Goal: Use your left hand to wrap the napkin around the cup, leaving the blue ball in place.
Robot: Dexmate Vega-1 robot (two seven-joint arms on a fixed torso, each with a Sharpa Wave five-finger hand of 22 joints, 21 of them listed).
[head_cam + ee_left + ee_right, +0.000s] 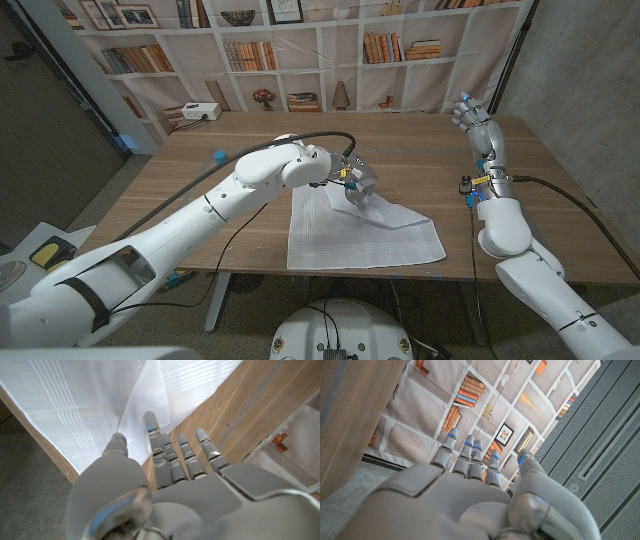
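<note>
Your left hand [355,185] hovers over the upper part of the napkin [360,235], which lies spread on the table [420,150] near its front edge, with a raised fold running from under your hand toward the right. The cup is not something I can make out; it may sit under that hump of cloth or behind your hand, so confirm where it is before you commit. The blue ball [219,156] lies well apart, back and to the left of the napkin (nowhere near your working path, provided your forearm stays clear of it).

In the left wrist view your fingers [172,457] are extended and slightly apart, their tips over the cloth where a crease meets the bare wood. They hold nothing that I can see, though whether the tips touch the cloth I cannot tell.

To do this step well, I'd take a loose edge or corner, not the middle, and draw it slowly around the cup so the cloth drapes instead of bunching. Keep the motion low and small so the napkin does not slide off the front edge.

Your right hand [472,117] is raised at the table's right side, fingers spread, holding nothing.
</note>
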